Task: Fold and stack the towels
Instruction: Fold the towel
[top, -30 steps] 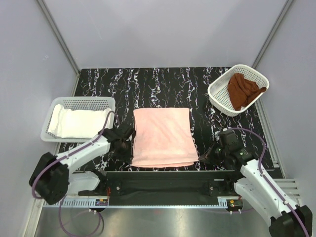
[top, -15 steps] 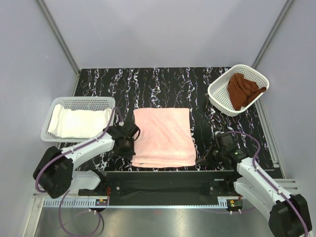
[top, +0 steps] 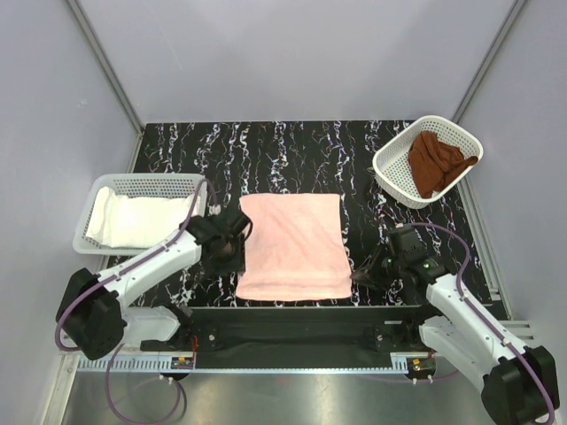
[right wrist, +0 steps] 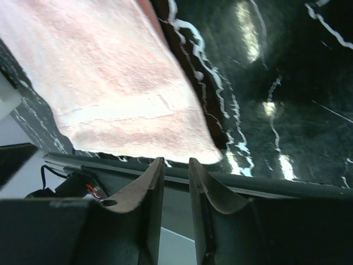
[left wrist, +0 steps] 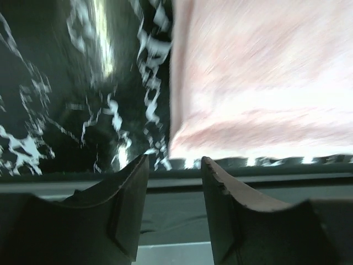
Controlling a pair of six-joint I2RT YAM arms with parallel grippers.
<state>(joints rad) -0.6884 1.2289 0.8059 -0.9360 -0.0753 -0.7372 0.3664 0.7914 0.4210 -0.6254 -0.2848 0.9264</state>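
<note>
A pale pink towel (top: 291,245) lies folded flat in the middle of the black marbled table. My left gripper (top: 229,262) sits just off its left edge, near the front left corner. In the left wrist view the left gripper (left wrist: 174,163) is open and empty, with the pink towel (left wrist: 259,83) ahead and to the right. My right gripper (top: 360,276) is by the front right corner. The right wrist view shows the right gripper (right wrist: 176,163) slightly open with nothing in the gap and the pink towel (right wrist: 121,94) just beyond. A white towel (top: 142,221) and a rust-brown towel (top: 436,162) lie in baskets.
A white mesh basket (top: 151,180) stands at the left of the table and holds the white towel. Another white mesh basket (top: 440,120) stands tilted at the back right with the crumpled brown towel. The table's front edge (left wrist: 248,179) runs right under both grippers.
Both grippers were shut and their jaws have parted. The left gripper has risen a little beside the pink towel's left edge. The right gripper has shifted slightly along the front right corner.
</note>
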